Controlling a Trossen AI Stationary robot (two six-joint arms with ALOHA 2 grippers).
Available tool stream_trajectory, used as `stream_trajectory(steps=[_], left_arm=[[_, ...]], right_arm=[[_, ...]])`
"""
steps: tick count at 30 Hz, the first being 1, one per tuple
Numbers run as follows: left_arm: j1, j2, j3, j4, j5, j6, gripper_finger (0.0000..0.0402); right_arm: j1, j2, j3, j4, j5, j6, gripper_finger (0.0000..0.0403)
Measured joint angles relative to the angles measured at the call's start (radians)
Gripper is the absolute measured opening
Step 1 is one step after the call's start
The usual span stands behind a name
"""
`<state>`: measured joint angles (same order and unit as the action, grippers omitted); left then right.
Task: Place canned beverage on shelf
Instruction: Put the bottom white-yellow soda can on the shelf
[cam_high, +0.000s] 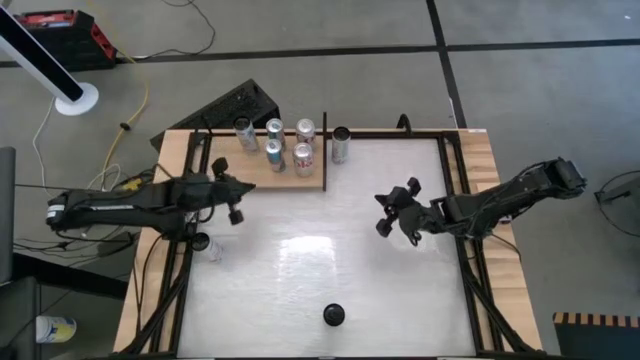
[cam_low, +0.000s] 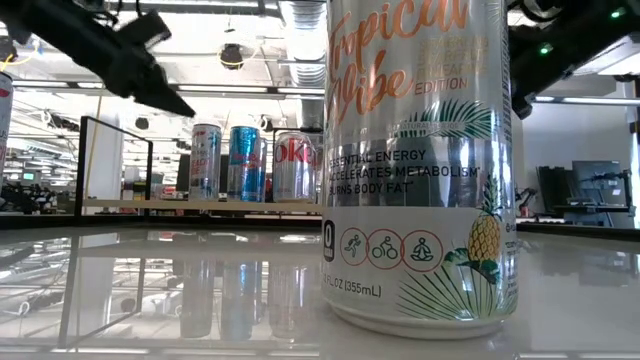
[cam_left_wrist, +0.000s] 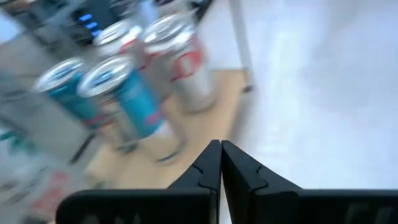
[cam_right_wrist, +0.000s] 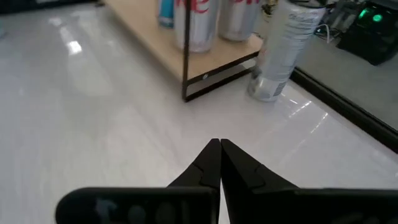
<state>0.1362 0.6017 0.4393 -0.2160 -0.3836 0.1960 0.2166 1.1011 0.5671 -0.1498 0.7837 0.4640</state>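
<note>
A grey floor (cam_high: 520, 90) crossed by dark seams surrounds the table. A white fan base (cam_high: 76, 98) and red box (cam_high: 62, 32) stand nearby. Ceiling lights (cam_low: 240, 90) glow overhead.

L fingers (cam_left_wrist: 220, 163) closed; R fingers (cam_right_wrist: 219, 163) closed

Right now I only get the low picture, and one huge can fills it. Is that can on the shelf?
Observer: No. From above, that can stands alone on the white table, far from the shelf.
Operator: How many are on the shelf?
Observer: Five cans, in two rows. A sixth can stands on the table just past the shelf's end.
Operator: Are the claws holding anything?
Observer: No. The left claw and the right claw are shut and empty.
</note>
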Motion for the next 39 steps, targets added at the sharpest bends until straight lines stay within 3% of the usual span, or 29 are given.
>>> stream_trajectory(steps=[7, 16, 26, 34, 39], left_arm=[[-0.031, -0.175, 0.0, -0.011, 0.17, -0.041, 0.0], [-0.039, -0.397, 0.0, 0.054, 0.437, -0.233, 0.0], [-0.039, -0.536, 0.0, -0.112, 0.44, -0.245, 0.0], [-0.039, -0.552, 0.0, -0.171, 0.416, -0.278, 0.0], [-0.038, -0.553, 0.0, -0.13, 0.521, -0.353, 0.0]], right_arm=[[-0.071, 0.0, 0.0, 0.07, 0.0, 0.096, 0.0031], [-0.102, 0.0, 0.0, 0.076, 0.0, 0.138, 0.0031], [-0.101, 0.0, 0.0, 0.076, -0.003, 0.139, 0.0031], [-0.099, 0.0, 0.0, 0.08, -0.045, 0.16, 0.0031], [-0.076, 0.0, 0.0, 0.081, -0.073, 0.16, 0.0031]])
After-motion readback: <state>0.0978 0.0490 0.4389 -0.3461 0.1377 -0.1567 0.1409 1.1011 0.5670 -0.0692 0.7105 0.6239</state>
